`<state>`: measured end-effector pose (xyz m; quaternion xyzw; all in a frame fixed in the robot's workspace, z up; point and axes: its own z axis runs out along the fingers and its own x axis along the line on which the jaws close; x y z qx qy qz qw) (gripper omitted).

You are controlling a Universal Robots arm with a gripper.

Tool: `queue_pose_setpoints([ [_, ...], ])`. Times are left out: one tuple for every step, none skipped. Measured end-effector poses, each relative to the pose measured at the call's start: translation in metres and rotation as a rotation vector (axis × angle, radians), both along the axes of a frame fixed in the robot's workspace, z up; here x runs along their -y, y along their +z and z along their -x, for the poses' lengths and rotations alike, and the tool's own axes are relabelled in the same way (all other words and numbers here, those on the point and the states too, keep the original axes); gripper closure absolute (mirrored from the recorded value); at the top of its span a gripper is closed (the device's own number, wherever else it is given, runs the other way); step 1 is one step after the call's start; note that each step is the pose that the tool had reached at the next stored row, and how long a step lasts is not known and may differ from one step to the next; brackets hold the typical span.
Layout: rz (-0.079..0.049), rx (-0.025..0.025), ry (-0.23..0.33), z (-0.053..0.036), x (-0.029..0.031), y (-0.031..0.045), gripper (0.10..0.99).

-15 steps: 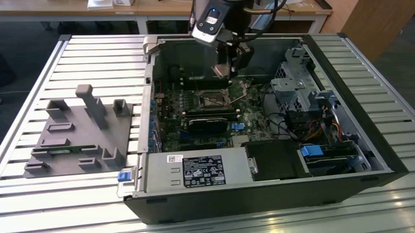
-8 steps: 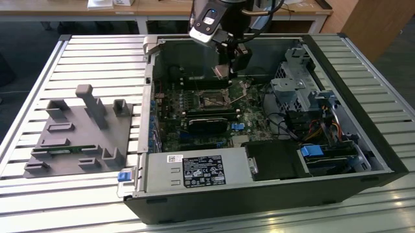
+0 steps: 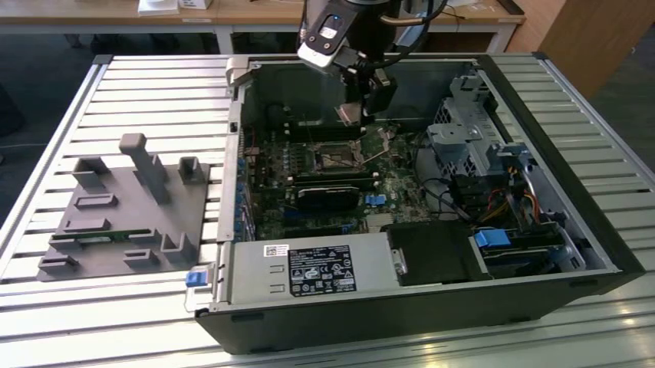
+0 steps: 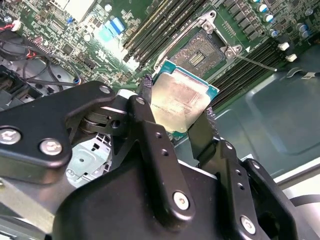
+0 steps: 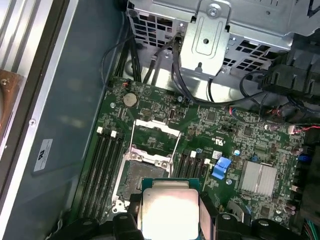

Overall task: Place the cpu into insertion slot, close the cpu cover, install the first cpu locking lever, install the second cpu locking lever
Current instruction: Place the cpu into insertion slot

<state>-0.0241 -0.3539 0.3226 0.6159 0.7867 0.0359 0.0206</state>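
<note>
— what does the gripper (image 4: 177, 107) have?
— it has the chip (image 4: 181, 100). its two black fingers (image 4: 206, 127) are closed in just enough to pinch the chip by two opposite edges. that way nothing presses on the shiny top or the underside.
— where is the chip?
— it is up in the air above the green board (image 5: 240, 130), inside the open computer case (image 3: 409, 314). it is not in the slot (image 4: 202, 52) yet. in both wrist views the slot is just beside the chip, and the two are not touching.
— why is it held by the edges like that?
— most likely so it can sit down level in the slot, with the fingers staying outside the rim.
— is the slot ready?
— it looks so. the cover (image 5: 157, 129) is swung open on the side of the slot away from the chip. so the dark square is bare and nothing blocks it.
— how much of the job is done?
— not much, it seems. the chip is not in, and the cover is open with nothing locking it down.
— what is the grey thing outside the case?
— a holder (image 3: 123, 215) with pegs and pockets. it sits on the slatted table (image 3: 61, 115), to the exterior view's left of the case. it probably keeps parts waiting.
</note>
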Motion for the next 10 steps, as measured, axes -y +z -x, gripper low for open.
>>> queue_pose_setpoints([
  [0.0, 0.0, 0.0, 0.0, 0.0, -0.0001, 0.549],
  [0.0, -0.0001, -0.002, 0.0001, 0.0, -0.0002, 0.549],
  [0.0, 0.0001, -0.008, 0.0001, -0.0001, -0.0006, 0.549],
  [0.0, 0.0, -0.024, 0.0001, -0.0001, -0.001, 0.549],
  [0.0, 0.0, -0.042, 0.0002, 0.0, -0.0015, 0.549],
  [0.0, 0.0, -0.06, 0.0002, 0.0, -0.0021, 0.549],
  [0.0, 0.0001, -0.078, 0.0001, 0.0, -0.0027, 0.549],
  [0.0, 0.0001, -0.096, 0.0002, 0.0, -0.0034, 0.549],
  [0.0, 0.0001, -0.113, 0.0001, 0.0, -0.0041, 0.549],
  [0.0, 0.0001, -0.129, 0.0001, 0.0, -0.0048, 0.549],
])
